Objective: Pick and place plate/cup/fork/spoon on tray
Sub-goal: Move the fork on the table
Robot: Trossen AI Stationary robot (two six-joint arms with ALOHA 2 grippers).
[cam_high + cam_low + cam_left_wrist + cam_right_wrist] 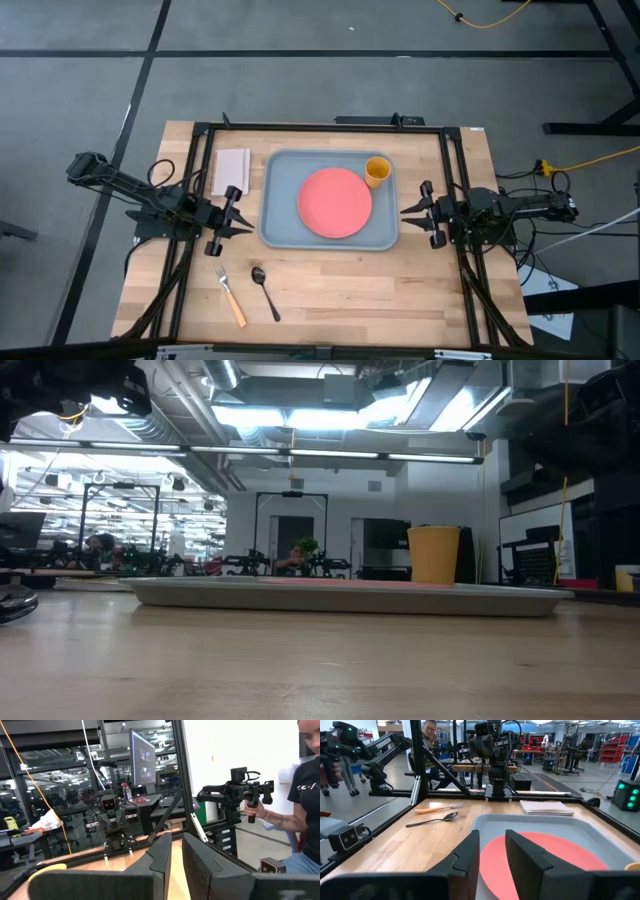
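Near the table's front edge, at about seven o'clock from the tray [275, 225], lie the fork [229, 295] and, just beside it, the spoon [265, 292]. On the tray rests the plate [334, 202], with the cup [377, 171] standing at its two o'clock. The left gripper [237, 213] hovers at the tray's nine o'clock and the right gripper [417, 212] at its three o'clock, both with fingers slightly apart and holding nothing.

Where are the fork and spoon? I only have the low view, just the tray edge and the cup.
Observer: The fork and spoon lie on the bare table, outside the tray, near the left arm's side.
Operator: Is the plate loaded?
Observer: Yes, the plate lies flat in the tray, beside the cup.
Operator: Is either gripper holding anything?
Observer: No, the left gripper and right gripper flank the tray, both empty.
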